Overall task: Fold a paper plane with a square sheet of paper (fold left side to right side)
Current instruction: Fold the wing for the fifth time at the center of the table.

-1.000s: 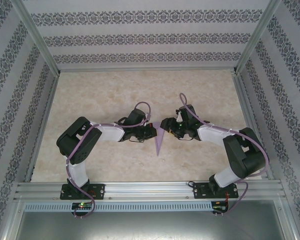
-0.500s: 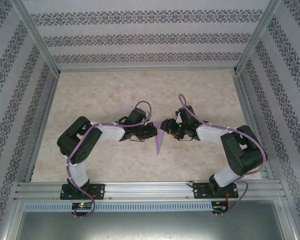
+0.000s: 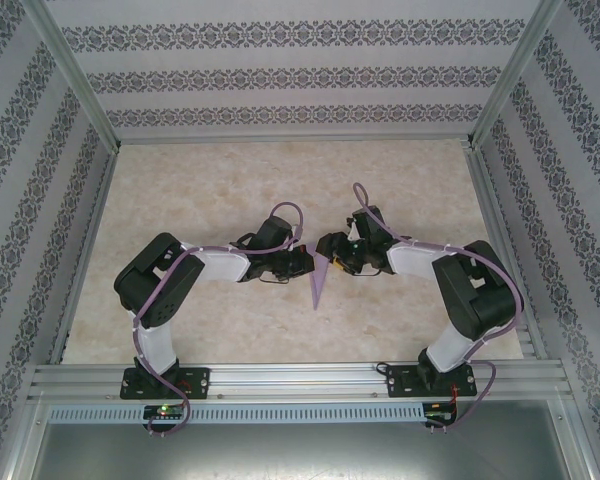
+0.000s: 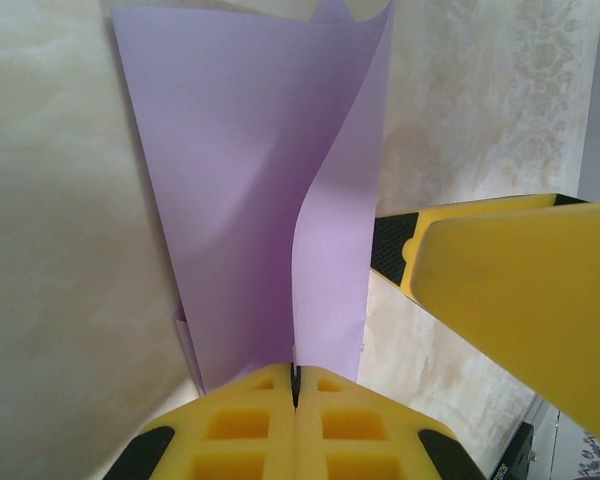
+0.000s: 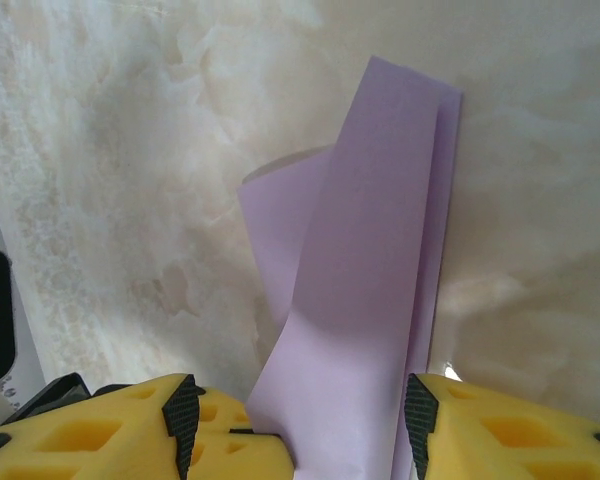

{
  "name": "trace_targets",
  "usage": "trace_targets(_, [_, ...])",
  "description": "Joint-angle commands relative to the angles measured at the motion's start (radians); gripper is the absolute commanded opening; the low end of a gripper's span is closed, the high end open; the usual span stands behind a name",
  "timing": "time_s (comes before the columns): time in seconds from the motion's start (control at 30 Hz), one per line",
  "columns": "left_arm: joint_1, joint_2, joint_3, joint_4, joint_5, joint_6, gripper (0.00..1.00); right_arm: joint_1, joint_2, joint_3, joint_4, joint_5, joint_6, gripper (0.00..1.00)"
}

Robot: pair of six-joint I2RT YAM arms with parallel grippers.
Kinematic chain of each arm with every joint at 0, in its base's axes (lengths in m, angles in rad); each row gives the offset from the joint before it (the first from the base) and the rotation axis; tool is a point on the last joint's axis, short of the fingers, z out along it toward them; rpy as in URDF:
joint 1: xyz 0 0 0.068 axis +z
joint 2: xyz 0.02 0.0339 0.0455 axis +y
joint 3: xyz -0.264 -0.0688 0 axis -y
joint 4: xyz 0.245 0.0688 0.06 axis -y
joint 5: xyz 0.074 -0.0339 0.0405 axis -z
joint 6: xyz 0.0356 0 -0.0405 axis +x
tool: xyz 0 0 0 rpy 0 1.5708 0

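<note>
Marble table [image 3: 230, 180] w/ paper plane [image 3: 319, 285]

The paper plane [image 3: 319, 281] is a narrow lilac-purple dart at the middle of the counter [image 3: 230, 180], sharp tip pointing toward the near edge, its folded layers curling apart, not pressed flat.
</note>
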Motion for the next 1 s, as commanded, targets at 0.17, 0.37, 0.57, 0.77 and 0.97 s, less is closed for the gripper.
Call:
trace_targets(0.17, [0.021,-0.011,-0.008,-0.026,-0.024,0.028,0.00,0.019,0.037,0.035,-0.004,0.002,0.023,0.60])
trace_targets(0.37, [0.022,-0.013,-0.008,-0.026,-0.022,0.029,0.00,0.022,0.051,0.039,0.000,0.001,0.024,0.60])
trace_targets(0.57, [0.024,-0.012,-0.008,-0.026,-0.019,0.029,0.00,0.027,0.063,0.050,0.011,-0.012,0.024,0.60])
trace_targets(0.77, [0.024,-0.012,-0.008,-0.024,-0.016,0.031,0.00,0.033,0.062,0.051,0.018,-0.009,0.024,0.61])
trace_targets(0.97, [0.025,-0.011,-0.010,-0.023,-0.017,0.032,0.00,0.037,0.078,0.063,0.009,-0.009,0.026,0.61])
